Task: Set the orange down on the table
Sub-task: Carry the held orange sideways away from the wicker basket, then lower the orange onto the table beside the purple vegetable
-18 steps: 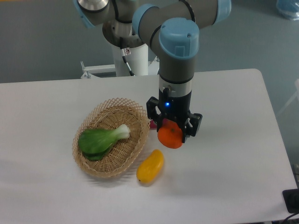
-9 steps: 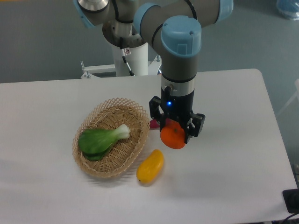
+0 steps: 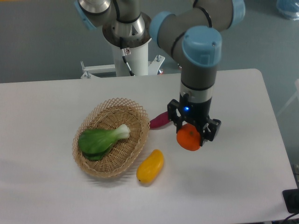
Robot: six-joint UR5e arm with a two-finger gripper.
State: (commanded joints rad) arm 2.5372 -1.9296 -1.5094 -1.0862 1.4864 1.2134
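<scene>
The orange [image 3: 188, 140] is a small round bright-orange fruit held between the black fingers of my gripper [image 3: 192, 134], which is shut on it. It hangs well above the white table [image 3: 233, 177], right of the wicker basket [image 3: 111, 137] and up and to the right of the yellow mango-like fruit [image 3: 150, 166]. The gripper points straight down from the grey and blue arm. The orange does not touch the tabletop.
The basket holds a green bok choy [image 3: 102, 139]. A purple-red vegetable [image 3: 160, 120] lies beside the basket's right rim, just left of the gripper. The arm's base column [image 3: 131, 53] stands at the table's far edge.
The gripper has carried the orange to the right, away from the basket, uncovering the purple-red vegetable. It stays shut on the fruit.
</scene>
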